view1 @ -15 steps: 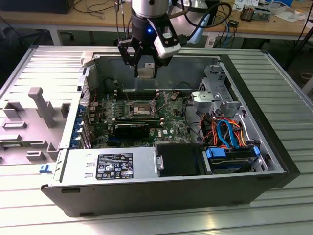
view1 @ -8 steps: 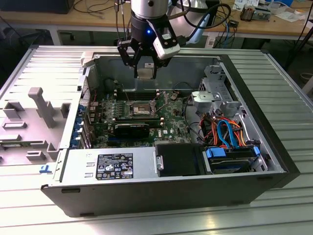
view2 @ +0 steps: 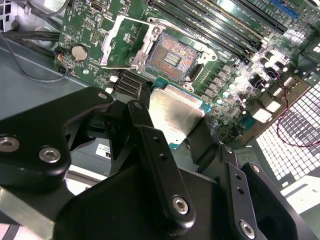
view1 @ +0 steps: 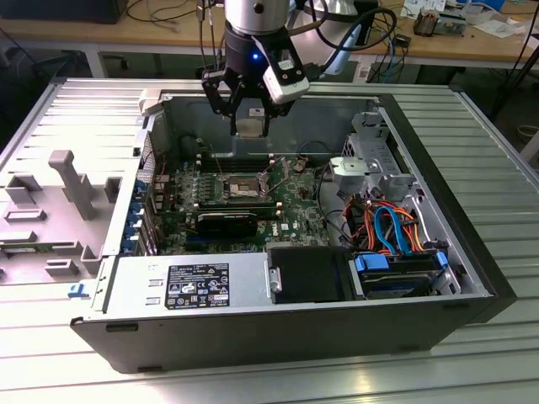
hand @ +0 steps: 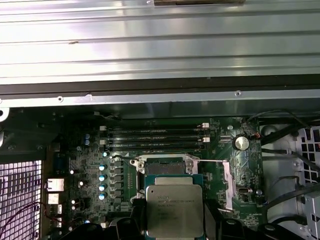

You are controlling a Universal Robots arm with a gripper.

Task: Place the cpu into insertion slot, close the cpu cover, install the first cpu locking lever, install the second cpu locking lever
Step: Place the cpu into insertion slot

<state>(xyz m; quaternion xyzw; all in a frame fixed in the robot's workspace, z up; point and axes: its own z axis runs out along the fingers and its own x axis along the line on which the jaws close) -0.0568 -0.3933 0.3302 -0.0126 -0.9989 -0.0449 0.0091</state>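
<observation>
Pincer (view1: 250,132) clamped on the cpu (view1: 249,124), high over the motherboard (view1: 290,212) in the exterior view; second wrist view, cpu (view2: 175,117) clear of the insertion slot (view2: 172,59), cpu cover (view2: 119,42) swung open; first wrist view, cpu (hand: 174,210) near the insertion slot (hand: 161,167), not in it (placing step in hand; seating likely calls for squaring up).

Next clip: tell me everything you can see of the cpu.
The cpu is a small thin square chip: silvery metal top with print, green rim. The gripper clamps it between its jaws by opposite edges, in the air over the green board, near the open slot, not in it. Nothing else touches it.
</observation>
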